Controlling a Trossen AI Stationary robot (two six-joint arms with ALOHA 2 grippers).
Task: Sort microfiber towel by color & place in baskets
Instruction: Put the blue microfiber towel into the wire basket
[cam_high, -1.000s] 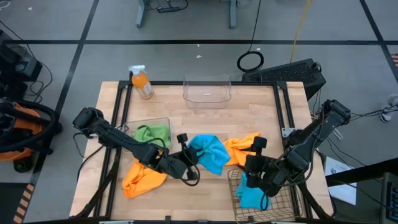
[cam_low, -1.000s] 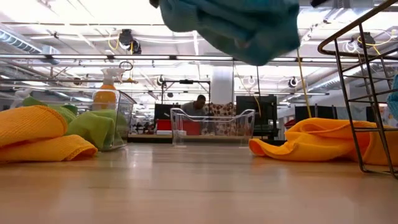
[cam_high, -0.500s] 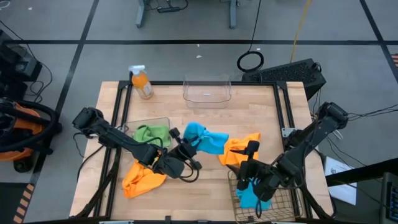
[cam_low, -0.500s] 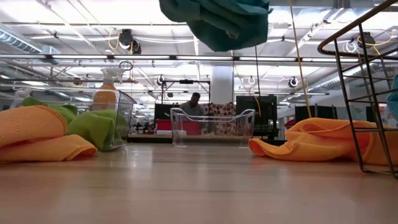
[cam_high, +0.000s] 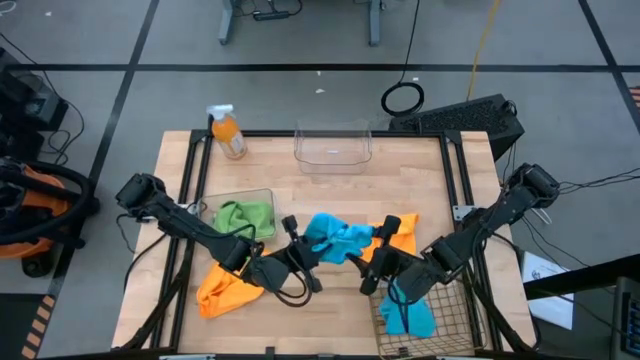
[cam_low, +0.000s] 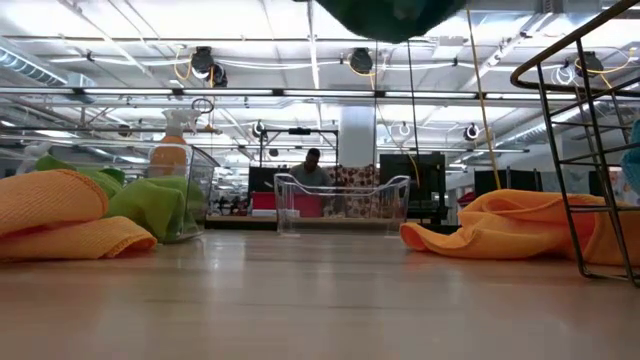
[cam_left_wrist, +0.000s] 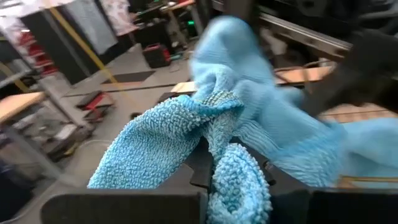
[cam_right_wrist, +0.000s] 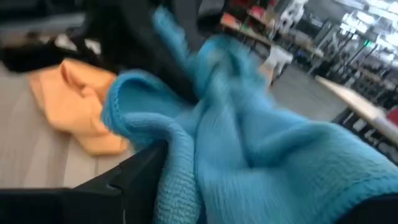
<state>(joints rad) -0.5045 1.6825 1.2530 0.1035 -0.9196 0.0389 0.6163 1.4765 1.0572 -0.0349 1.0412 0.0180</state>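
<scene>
Aloft, left gripper (cam_high: 300, 247) pinched a nubby blue towel (cam_high: 335, 238) (bunched, looped pile); right gripper (cam_high: 372, 268) gaped wide w/ fingers around its far end.

A robotics lab in a large open industrial hall. The wooden bench (cam_high: 330, 185) stands on grey floor (cam_high: 300, 90) marked with dark tape lines. Cables (cam_high: 403, 98) coil on the floor beside black equipment (cam_high: 470, 118). Across the bench, the low view shows ceiling strip lights (cam_low: 200, 20), exposed pipes, hanging cords, a pillar (cam_low: 357, 135) and a person (cam_low: 313, 165) seated at distant workstations.
</scene>
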